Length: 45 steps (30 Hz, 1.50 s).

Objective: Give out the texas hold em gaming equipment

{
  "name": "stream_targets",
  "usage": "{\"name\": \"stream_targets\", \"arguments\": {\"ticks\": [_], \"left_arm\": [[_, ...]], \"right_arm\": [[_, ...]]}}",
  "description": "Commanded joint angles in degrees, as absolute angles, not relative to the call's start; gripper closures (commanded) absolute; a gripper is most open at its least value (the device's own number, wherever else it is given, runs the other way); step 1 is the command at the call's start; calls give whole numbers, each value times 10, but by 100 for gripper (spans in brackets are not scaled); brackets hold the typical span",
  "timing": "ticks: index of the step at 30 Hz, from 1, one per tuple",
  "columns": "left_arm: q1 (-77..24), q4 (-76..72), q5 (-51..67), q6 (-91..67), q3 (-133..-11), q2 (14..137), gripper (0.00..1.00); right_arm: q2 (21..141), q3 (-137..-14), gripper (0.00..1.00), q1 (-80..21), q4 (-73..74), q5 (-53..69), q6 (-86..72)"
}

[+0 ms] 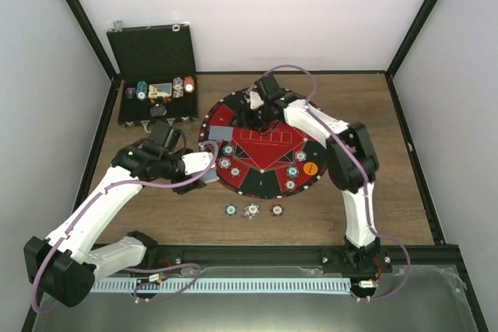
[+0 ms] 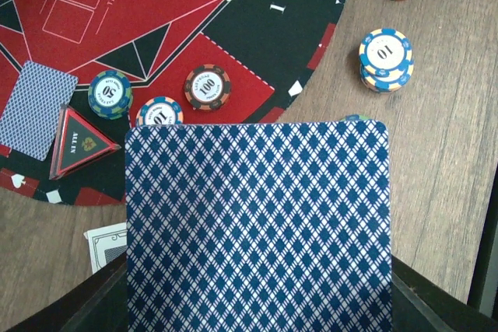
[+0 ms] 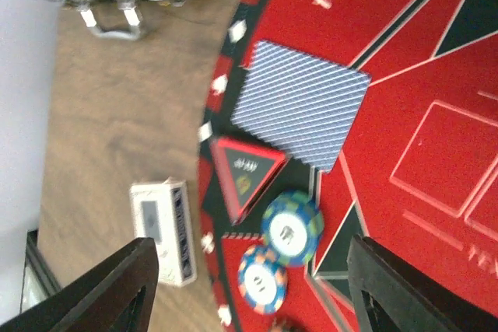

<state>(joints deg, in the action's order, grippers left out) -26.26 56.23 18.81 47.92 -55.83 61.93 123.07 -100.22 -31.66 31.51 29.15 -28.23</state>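
Observation:
My left gripper [image 1: 208,169] hovers at the left rim of the round mat [image 1: 268,184], shut on blue-diamond-backed playing cards [image 2: 257,223] that fill the lower part of the left wrist view. One card [image 1: 222,134] [image 2: 37,110] [image 3: 299,103] lies face down on the mat's left side. Beside it sit a triangular "ALL IN" marker [image 2: 82,141] [image 3: 245,172] and striped chips [image 2: 110,92] [image 2: 207,87] [image 3: 292,227]. My right gripper [image 1: 255,101] [image 3: 249,293] hangs over the mat's far edge, open, with nothing between its fingers. An orange disc [image 1: 309,167] rests on the mat's right.
A black case [image 1: 156,75] with chips stands open at the back left. A white card box [image 3: 165,231] [image 2: 105,246] lies on the wood beside the mat. Three chip stacks [image 1: 252,210] sit on the table in front of the mat, with more chips [image 1: 292,170] on its right.

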Motion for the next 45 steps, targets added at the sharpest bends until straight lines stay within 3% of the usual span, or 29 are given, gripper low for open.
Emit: {"name": "stream_targets", "arguments": {"ticks": [1,8,12,35,45], "left_arm": [[-260,552,207,474,-578,619,92],[-260,548,207,481,-578,621,92],[-260,547,213,481,-586,628,92],[-260,547,225,477,-595,632,92],[-260,554,225,481,-598,623,92]], "right_arm": [[1092,-887,30,-325,261,302,-296],[912,-655,21,-350,86,444,-398],[875,-609,20,-380,29,470,-441],[996,-670,23,-485,-42,495,-488],[1027,-660,37,-457,-51,493,-509]]}}
